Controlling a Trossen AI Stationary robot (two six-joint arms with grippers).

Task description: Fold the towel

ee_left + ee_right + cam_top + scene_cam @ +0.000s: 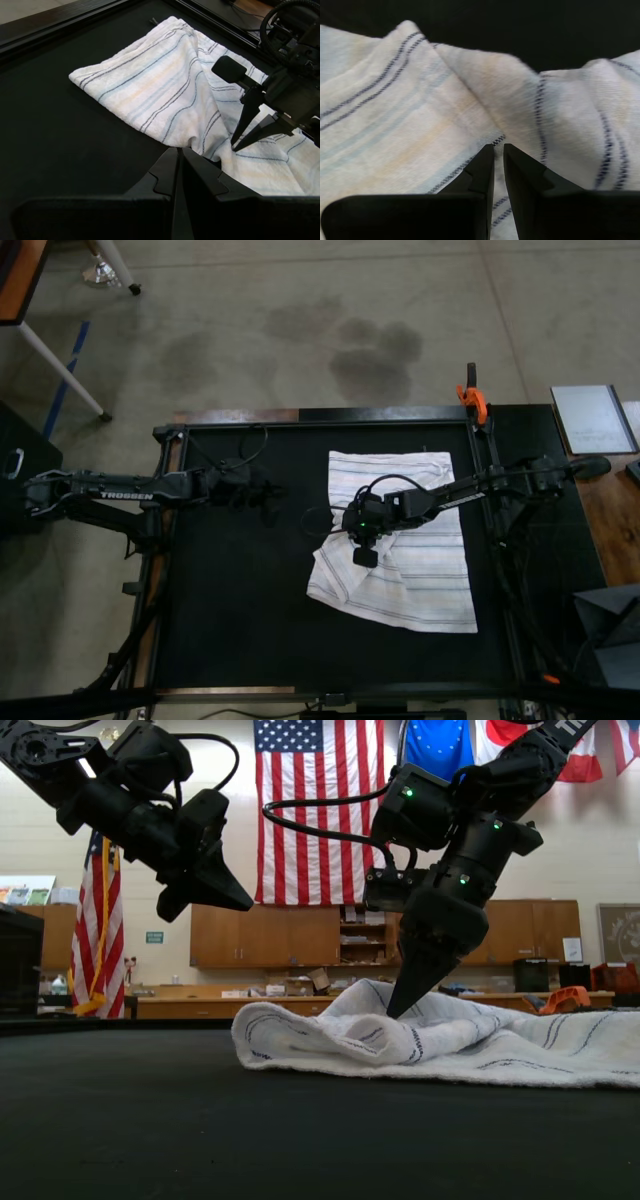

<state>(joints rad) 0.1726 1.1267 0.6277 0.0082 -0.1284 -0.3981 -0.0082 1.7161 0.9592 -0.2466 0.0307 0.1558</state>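
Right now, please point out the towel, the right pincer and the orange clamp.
towel (420,575): top view, on its flat striped part.
right pincer (400,1005): exterior view, at its tips on the cloth.
orange clamp (471,396): top view, on its orange handle at the table edge.

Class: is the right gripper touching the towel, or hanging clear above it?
Touching. In the exterior view the right gripper presses its tips into the towel, no gap showing.
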